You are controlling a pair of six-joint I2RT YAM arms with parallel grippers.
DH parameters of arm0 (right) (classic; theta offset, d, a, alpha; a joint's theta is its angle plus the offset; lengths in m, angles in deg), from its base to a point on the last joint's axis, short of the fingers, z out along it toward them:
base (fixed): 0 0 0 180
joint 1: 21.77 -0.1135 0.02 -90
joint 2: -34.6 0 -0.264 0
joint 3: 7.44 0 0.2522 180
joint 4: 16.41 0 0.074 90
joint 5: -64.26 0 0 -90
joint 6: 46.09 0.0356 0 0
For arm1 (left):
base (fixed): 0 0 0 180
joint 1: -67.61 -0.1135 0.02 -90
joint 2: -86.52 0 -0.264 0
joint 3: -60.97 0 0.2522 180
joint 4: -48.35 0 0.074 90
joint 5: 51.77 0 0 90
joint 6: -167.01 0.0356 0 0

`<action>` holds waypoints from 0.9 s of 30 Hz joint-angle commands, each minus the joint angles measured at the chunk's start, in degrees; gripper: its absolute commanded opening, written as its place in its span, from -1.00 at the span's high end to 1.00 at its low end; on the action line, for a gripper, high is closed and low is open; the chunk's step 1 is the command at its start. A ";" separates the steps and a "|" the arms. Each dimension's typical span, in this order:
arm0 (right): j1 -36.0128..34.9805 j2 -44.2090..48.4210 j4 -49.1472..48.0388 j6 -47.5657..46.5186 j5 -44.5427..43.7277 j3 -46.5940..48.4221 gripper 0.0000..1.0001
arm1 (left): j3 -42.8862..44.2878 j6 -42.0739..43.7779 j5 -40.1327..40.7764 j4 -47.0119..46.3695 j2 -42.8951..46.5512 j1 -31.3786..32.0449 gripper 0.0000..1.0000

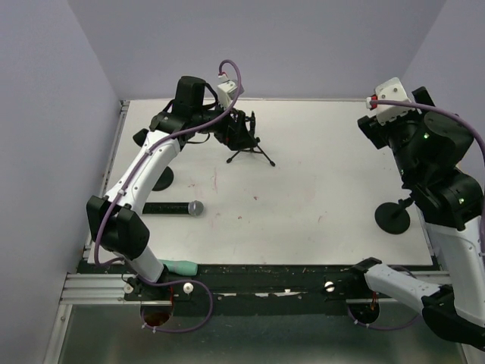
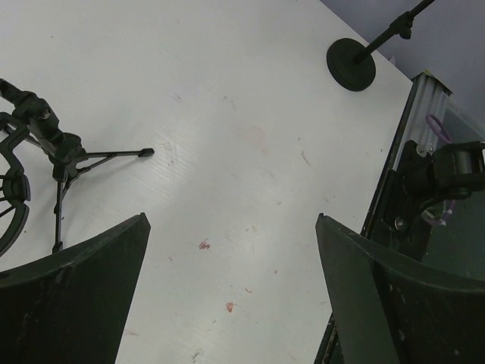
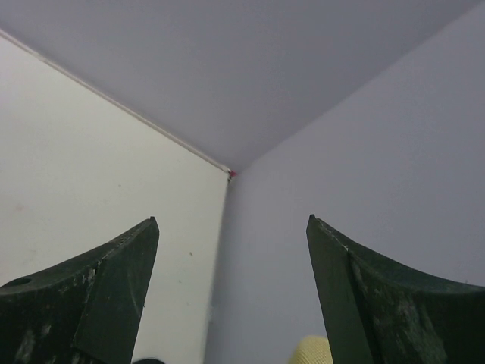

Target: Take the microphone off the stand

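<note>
Top view. Found the microphone (image 1: pixel 174 207) lying flat on the table (image 1: pixel 318 182), left of centre, mesh head pointing right. Saw the stand (image 1: pixel 250 150), a small black tripod, upright toward the far edge and well apart from the microphone. Noted the left gripper (image 1: pixel 231 127) close against the stand's upper part. Could not tell from here whether touching it, nor how the jaws stood. Spotted a round black base (image 1: pixel 161 179) just beyond the microphone's handle, partly under the left arm (image 1: pixel 148 163). Spotted a second base (image 1: pixel 392 218) near the right edge. Marked the right arm (image 1: pixel 428 163) raised over the right side, far from stand and microphone.

Left wrist view. Caught both fingers (image 2: pixel 76 296) of the left gripper (image 2: pixel 231 220) spread wide, only bare table (image 2: pixel 227 114) between them. Saw the stand (image 2: pixel 64 152) at far left, legs splayed on the table, its clip (image 2: pixel 9 189) cut by the frame edge. Picked out the second base (image 2: pixel 351 64) at top right, a thin rod rising from it, near the railed table edge.

Right wrist view. Saw the right gripper (image 3: pixel 232 220) with jaws parted wide, gripping nothing, aimed at the corner where the table (image 3: pixel 91 174) met the lilac wall (image 3: pixel 341 114). Glimpsed a pale yellowish object (image 3: pixel 314 350) at the bottom edge; could not identify it.
</note>
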 commanded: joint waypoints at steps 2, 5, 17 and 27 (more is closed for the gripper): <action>2.35 0.04 14.04 -3.26 -14.06 5.87 -0.75 | 1.65 0.70 1.83 1.06 0.25 0.26 -0.98; 3.06 0.56 16.52 -4.66 -18.89 6.41 -0.79 | 2.26 1.93 1.57 2.03 0.07 0.26 -0.97; 13.08 7.49 10.37 -6.16 -21.90 -2.80 -0.86 | 9.73 4.83 0.07 7.39 -3.88 0.96 -0.97; 15.02 13.13 9.66 -5.90 -21.63 -12.83 -0.69 | 21.77 9.84 2.01 18.02 -8.81 3.33 -0.98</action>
